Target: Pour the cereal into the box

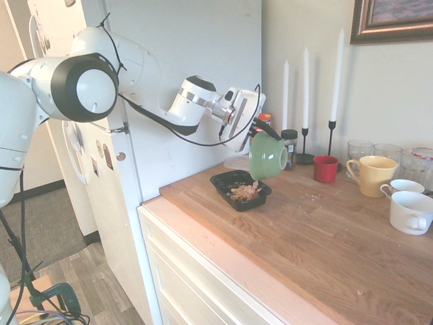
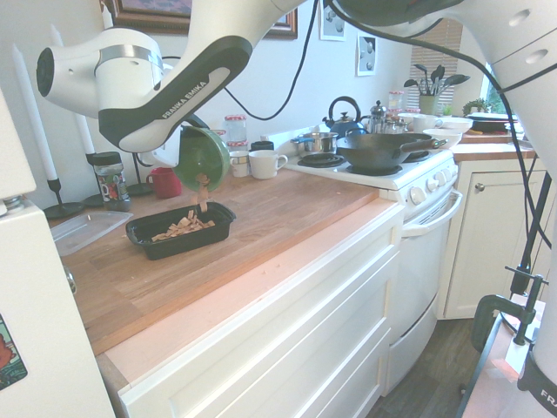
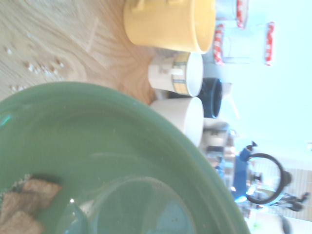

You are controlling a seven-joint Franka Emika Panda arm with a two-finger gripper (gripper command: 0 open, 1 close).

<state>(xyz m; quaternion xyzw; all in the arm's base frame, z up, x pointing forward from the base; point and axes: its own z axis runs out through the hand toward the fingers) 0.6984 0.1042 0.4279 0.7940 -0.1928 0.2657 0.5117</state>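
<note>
My gripper (image 1: 257, 131) is shut on the rim of a green bowl (image 1: 268, 156), holding it tipped steeply on its side just above the far end of the box (image 1: 230, 180), a shallow black tray on the wooden counter. Most of the cereal (image 1: 245, 192) lies as a light-brown heap inside the tray. From the other side, a few pieces fall from the bowl (image 2: 203, 157) toward the cereal heap (image 2: 178, 229) in the box (image 2: 174, 246). The wrist view shows the bowl's inside (image 3: 122, 161) with a few cereal pieces (image 3: 24, 204) still clinging near its rim.
A spice jar (image 1: 289, 147), white candles (image 1: 306, 101), a red cup (image 1: 325, 168), a yellow mug (image 1: 371, 175), glasses and white cups (image 1: 411, 211) stand behind and right of the tray. A clear flat container (image 2: 87, 230) lies beside it near the fridge. Stove (image 2: 374, 165) further along.
</note>
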